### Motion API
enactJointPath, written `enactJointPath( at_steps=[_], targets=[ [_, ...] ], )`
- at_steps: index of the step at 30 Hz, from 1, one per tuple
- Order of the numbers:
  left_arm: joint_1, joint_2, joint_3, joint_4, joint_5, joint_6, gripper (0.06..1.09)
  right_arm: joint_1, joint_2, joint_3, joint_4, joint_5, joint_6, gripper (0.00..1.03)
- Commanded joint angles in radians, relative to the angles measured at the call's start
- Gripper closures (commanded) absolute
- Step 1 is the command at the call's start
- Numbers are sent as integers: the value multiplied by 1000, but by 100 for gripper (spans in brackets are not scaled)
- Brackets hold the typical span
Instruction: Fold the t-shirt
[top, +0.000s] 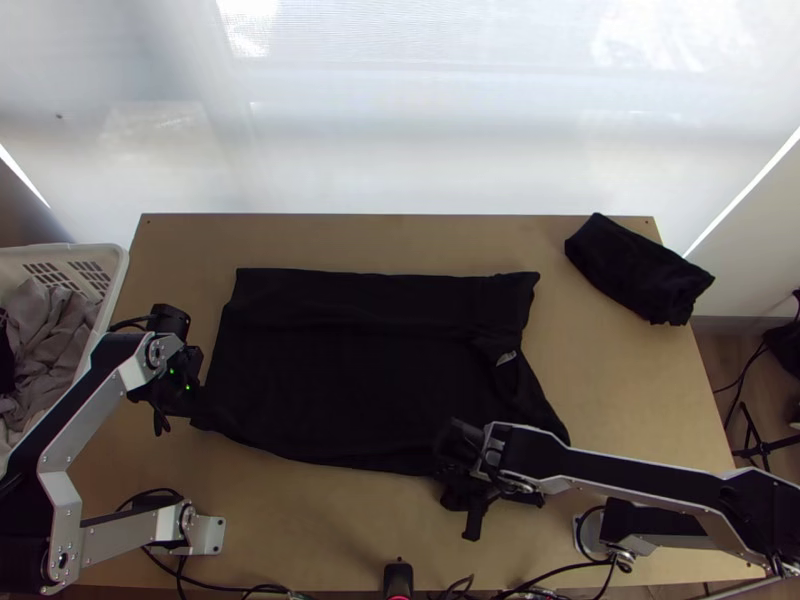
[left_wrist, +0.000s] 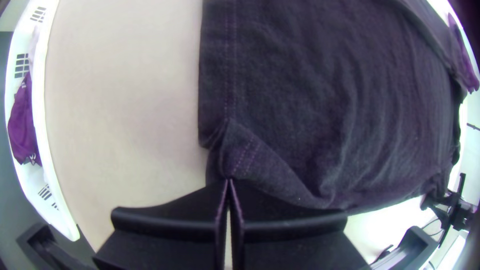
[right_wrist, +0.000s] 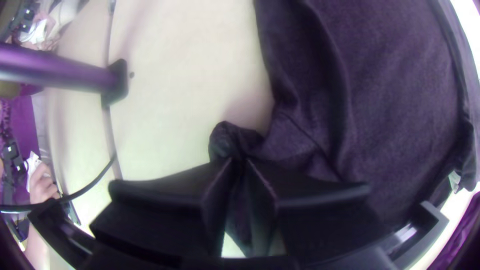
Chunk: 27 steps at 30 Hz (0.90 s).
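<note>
The black t-shirt lies spread across the middle of the table, its far edge fairly straight and a small tag near its right side. At its near left corner is my left gripper; in the left wrist view the left gripper is shut on the hemmed corner of the shirt, which is pulled up in a small fold. My right gripper is at the near edge, toward the right; in the right wrist view the right gripper is shut on a bunched bit of the shirt.
A folded black cloth lies at the table's far right corner. A white basket with grey clothes stands beyond the left edge. Cables run along the near edge. A person's hand shows at the side of the right wrist view.
</note>
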Motion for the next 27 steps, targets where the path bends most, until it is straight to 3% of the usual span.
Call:
enactJointPath(
  at_steps=[1,6,13,16,27],
  targets=[
    [4,-5,3,0,2,3,105,-25,-18,-5,10,19,-3,100],
    [4,-54,20,-5,7,-5,105,-125,-107,18,10,19,-7,100],
    [31,-133,72,-11,7,-17,105,-432,-142,153,-45,24,-61,100],
    [40,-144,90,-11,7,-17,105,-510,-139,198,-51,24,-72,100],
    [25,-172,191,-22,28,-26,105,-608,-76,308,-48,24,-64,100]
  ],
)
